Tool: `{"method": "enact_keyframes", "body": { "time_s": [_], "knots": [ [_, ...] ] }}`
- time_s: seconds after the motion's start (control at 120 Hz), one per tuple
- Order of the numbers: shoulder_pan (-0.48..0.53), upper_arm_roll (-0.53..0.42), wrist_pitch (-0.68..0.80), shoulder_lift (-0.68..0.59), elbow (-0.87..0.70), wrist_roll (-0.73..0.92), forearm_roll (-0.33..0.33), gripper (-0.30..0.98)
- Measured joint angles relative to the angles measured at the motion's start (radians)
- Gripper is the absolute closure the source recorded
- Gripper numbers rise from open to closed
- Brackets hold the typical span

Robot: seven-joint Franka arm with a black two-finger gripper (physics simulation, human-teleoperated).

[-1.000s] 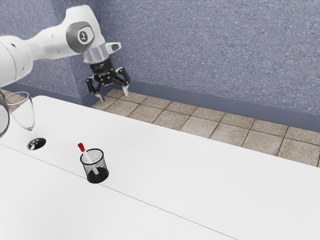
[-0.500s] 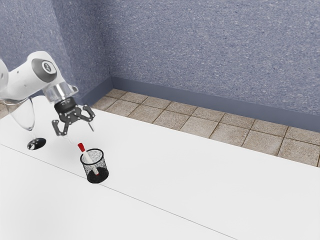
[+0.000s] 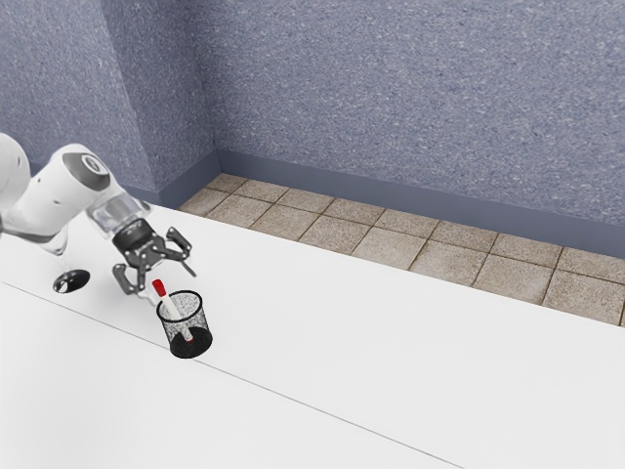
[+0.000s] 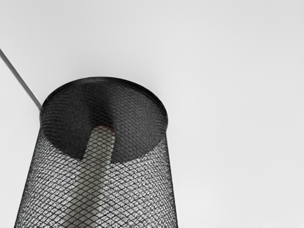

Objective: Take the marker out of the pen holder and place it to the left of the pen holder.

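Marker [image 3: 169, 305] aslant in pen holder [image 3: 203, 320], red end up toward exterior view's left, tool [image 3: 169, 284] spread apart

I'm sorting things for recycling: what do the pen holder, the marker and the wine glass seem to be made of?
Pen holder: probably metal with a black finish, going by its dark mesh wall and thin rim. Marker: likely smooth plastic, from its plain pale barrel and red end. Wine glass: glass or clear plastic; its stem looks see-through and its dark foot shows bright, glossy reflections.

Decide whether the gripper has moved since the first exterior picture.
Yes: the gripper came down toward the exterior view's left, nearer the mesh pen holder.
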Motion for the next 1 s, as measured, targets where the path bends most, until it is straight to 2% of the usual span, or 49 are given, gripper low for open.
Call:
{"method": "enact_keyframes", "body": {
  "time_s": [0.05, 0.108, 0.183, 0.342, 0.433, 0.633, 1.0],
  "knots": [
    [0.000, 0.001, 0.001, 0.001, 0.000, 0.007, -0.006, -0.07],
    [-0.001, 0.003, -0.002, 0.002, 0.003, 0.013, -0.008, -0.05],
    [-0.001, 0.013, -0.014, 0.001, 0.010, 0.018, -0.007, 0.05],
    [-0.001, 0.027, -0.052, -0.001, 0.033, 0.017, -0.006, 0.41],
    [-0.001, 0.027, -0.080, 0.000, 0.037, 0.011, -0.021, 0.50],
    [-0.001, 0.028, -0.134, -0.003, 0.035, 0.001, -0.061, 0.55],
    [-0.024, 0.018, -0.156, -0.007, 0.027, -0.023, -0.109, 0.55]
  ]
}}
